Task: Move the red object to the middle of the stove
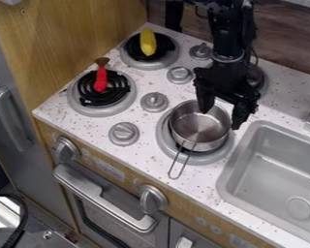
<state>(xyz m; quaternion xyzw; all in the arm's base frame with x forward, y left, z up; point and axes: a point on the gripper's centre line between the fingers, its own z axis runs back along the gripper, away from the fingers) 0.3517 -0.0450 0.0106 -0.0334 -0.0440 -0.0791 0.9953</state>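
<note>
We had the black two-finger end effector point(224, 107) spread above the steel saucepan point(199, 128), probably leaving its grip free for the red-handled utensil point(100, 81) on the black coil burner point(119, 96)

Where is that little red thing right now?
Toward the camera view's left, the red object lies on the near-left burner, closer to us than the yellow corn.

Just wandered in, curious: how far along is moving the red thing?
Nothing looks done: the red thing lies on a burner, off the middle of the stove. Nothing's in hand: the open gripper hangs over the pot. Left: grasping the red thing and placing it mid-stove.
</note>
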